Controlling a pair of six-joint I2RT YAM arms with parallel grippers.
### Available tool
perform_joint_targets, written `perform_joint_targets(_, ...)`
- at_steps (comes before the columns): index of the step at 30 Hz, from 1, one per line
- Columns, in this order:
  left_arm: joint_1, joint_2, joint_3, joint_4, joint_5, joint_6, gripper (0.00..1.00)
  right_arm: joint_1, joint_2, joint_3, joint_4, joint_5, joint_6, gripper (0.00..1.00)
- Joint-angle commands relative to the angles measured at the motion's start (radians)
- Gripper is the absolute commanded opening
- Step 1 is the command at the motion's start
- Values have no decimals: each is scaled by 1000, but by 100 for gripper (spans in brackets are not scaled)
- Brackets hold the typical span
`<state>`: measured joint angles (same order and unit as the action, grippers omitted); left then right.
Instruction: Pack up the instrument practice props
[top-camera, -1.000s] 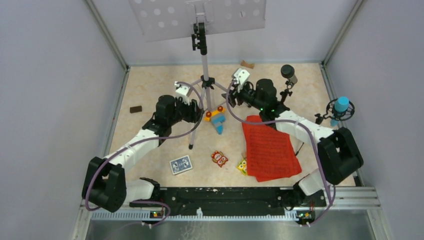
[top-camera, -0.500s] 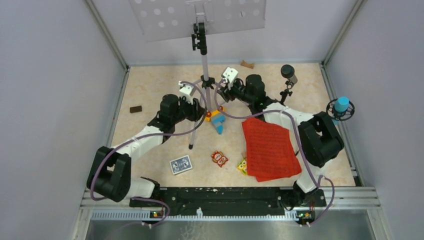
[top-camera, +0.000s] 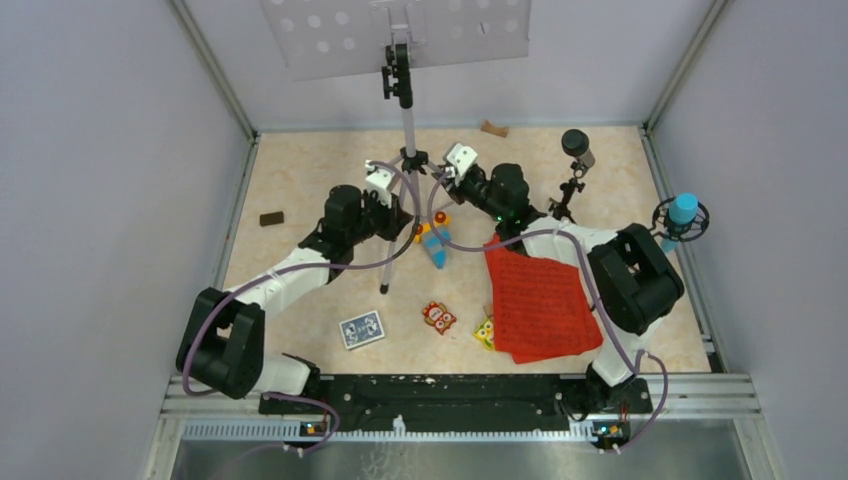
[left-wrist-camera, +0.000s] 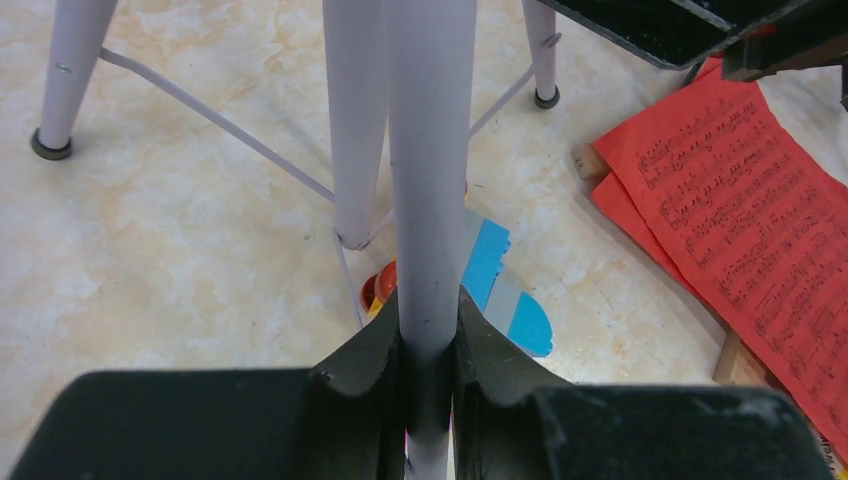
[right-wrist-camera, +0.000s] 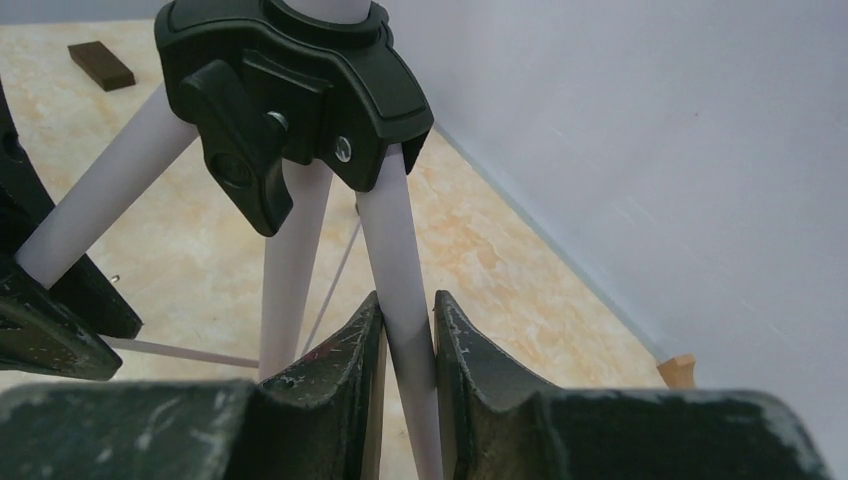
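Both arms stretched fwd, wrists converging. L gripper (left-wrist-camera: 428, 335) clamps a stand leg (left-wrist-camera: 425, 150); R gripper (right-wrist-camera: 408, 325) clamps the second leg (right-wrist-camera: 393, 235).

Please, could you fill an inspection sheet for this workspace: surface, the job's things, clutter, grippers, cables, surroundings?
Surface: beige marbled table, no spill seen.
Job's things: music stand upright; red music sheets flat near the right arm; dark microphone and blue microphone upright at the right.
Clutter: toy blocks, card deck, brown block.
Grippers: left gripper and right gripper each shut on a stand leg.
Cables: purple cables loop along both arms.
Surroundings: grey walls on three sides.
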<state>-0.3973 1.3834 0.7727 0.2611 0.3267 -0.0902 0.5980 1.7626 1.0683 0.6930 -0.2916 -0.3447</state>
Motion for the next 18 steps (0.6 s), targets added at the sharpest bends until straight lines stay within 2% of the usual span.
perform_joint_targets(1, 17, -35, 60, 67, -118, 15, 0, 53, -75, -24, 276, -9, 164, 0)
perform_joint_targets(6, 18, -44, 64, 129, -80, 37, 0, 63, -80, -62, 443, 35, 293, 0)
perform_joint_targets(18, 17, -72, 71, 221, -34, 57, 0, 94, -108, -122, 639, 68, 322, 0)
